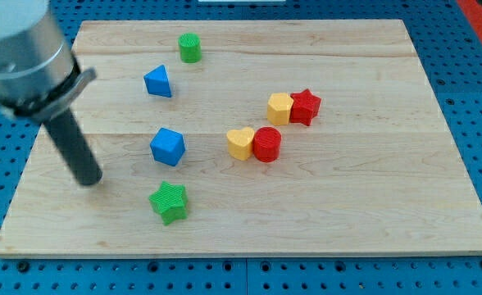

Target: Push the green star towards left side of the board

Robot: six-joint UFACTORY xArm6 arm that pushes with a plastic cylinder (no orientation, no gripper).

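The green star (170, 202) lies near the view's bottom, left of the board's middle. My tip (88, 179) touches the board to the left of the star and a little above it, with a gap between them. A blue cube (167, 147) sits just above the star, turned at an angle. The rod's body and arm (28, 57) cover part of the board's left edge.
A blue triangular block (158, 81) and a green cylinder (190, 47) lie at the upper left. A yellow heart (240, 142) touches a red cylinder (266, 144) near the middle. A yellow hexagon (279, 108) touches a red star (306, 106) above them. The wooden board (372, 180) rests on a blue pegboard.
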